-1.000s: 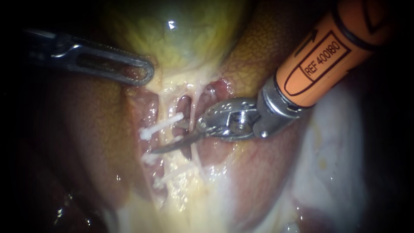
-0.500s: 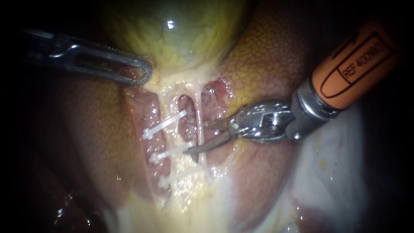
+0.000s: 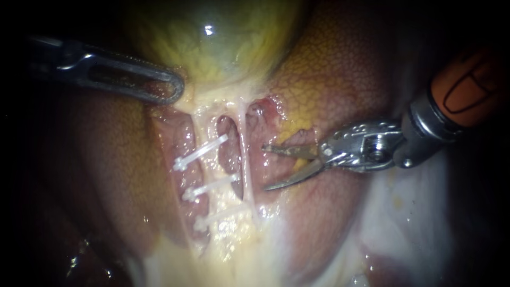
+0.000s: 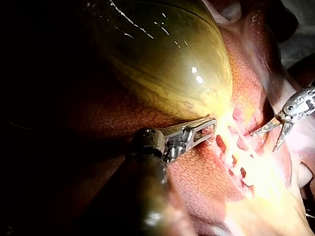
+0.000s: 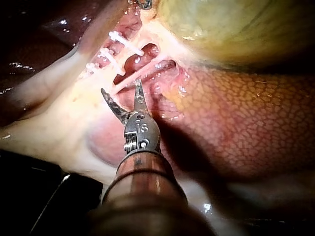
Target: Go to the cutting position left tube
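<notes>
I judged the approach unfinished. My right instrument [image 3: 265, 168], an orange-sleeved shaft ending in steel scissor blades, had its blades spread wide with nothing between them, hanging over pink tissue below the mottled tan-brown liver [image 3: 340, 74]. The left tube [image 3: 208, 169], a pale yellowish strand crossed by three white plastic clips [image 3: 202, 152], lay well ahead of the blade tips. The thin, bare right tube [image 3: 245, 159] stood between the tips and the left tube, close to them but not touching. To my reading, the blades had yet to pass the right tube and straddle the left one in a gap between clips.

My left instrument [image 3: 172, 91], a dark shaft with slotted steel jaws, was clamped on the neck of the glossy yellow-green gallbladder [image 3: 223, 42], holding it up and away from the blades.

A second before, one blade had lain across the left tube between the upper two clips. Half a second before, its tip was near the right tube. Now the right instrument was drawn back clear of both tubes, with the blades opened wider. The left instrument had not shifted.
</notes>
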`<state>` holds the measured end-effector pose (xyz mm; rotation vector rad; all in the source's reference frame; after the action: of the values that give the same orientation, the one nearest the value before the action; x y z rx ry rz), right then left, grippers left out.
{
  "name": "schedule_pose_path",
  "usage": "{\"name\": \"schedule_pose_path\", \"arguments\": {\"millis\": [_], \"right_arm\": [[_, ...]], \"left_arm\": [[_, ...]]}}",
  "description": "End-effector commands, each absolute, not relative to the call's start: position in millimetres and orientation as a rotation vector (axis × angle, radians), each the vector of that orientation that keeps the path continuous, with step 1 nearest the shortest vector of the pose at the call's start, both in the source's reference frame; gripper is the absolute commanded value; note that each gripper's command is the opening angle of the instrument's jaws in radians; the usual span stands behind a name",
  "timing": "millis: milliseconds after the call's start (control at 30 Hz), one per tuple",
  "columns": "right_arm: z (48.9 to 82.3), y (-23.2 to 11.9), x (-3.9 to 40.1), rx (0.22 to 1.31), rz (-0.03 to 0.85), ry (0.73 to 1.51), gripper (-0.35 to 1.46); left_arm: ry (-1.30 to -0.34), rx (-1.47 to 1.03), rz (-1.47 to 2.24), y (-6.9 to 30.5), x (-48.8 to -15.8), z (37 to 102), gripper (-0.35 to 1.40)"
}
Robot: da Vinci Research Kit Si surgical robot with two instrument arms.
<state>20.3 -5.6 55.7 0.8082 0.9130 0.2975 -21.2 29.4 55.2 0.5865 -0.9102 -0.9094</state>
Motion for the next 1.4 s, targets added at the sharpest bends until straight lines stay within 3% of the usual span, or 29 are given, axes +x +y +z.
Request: {"name": "schedule_pose_path", "arguments": {"millis": [33,233,800,1400], "right_arm": [[55.8,-5.7,20.7,0.813,0.286,0.938,1.24],[56.4,-5.3,22.0,0.853,0.274,0.981,1.22],[62.0,-4.8,23.7,0.838,0.286,0.974,1.24],[63.0,-3.1,26.0,1.109,0.281,1.120,1.24]], "left_arm": [[-0.910,0.587,-0.910,29.4,-21.3,55.2,-0.35],[-0.910,0.586,-0.910,29.4,-21.2,55.2,-0.35],[-0.910,0.586,-0.910,29.4,-21.3,55.2,-0.35],[-0.910,0.585,-0.910,29.4,-21.3,55.3,-0.35]]}}
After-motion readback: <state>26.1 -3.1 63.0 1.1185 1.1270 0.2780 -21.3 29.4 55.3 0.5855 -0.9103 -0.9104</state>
